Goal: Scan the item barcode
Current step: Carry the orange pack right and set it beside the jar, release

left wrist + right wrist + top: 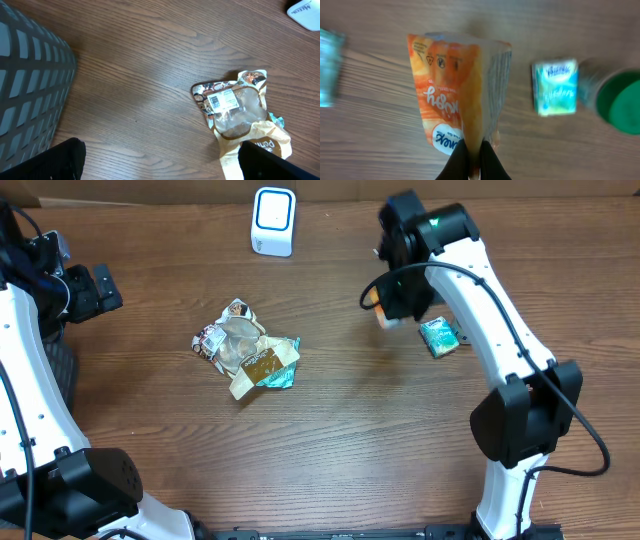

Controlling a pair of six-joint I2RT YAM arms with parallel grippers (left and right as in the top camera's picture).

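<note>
The orange pouch (455, 95) is pinched at one edge by the right pincer (474, 161). So thin a hold could be lost before the pouch is put down. The left pincer (160, 152) is spread.

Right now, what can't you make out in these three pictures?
Orange pouch: barcode not clear, blurred in the right wrist view; overhead, the right arm hides most of it.
Teal packet: print blurred, right wrist view.
Green object: blurred, cut by that view's right edge.
White device: cut by the left wrist view's corner.
Wrapper label: too small to read, left wrist view.
</note>
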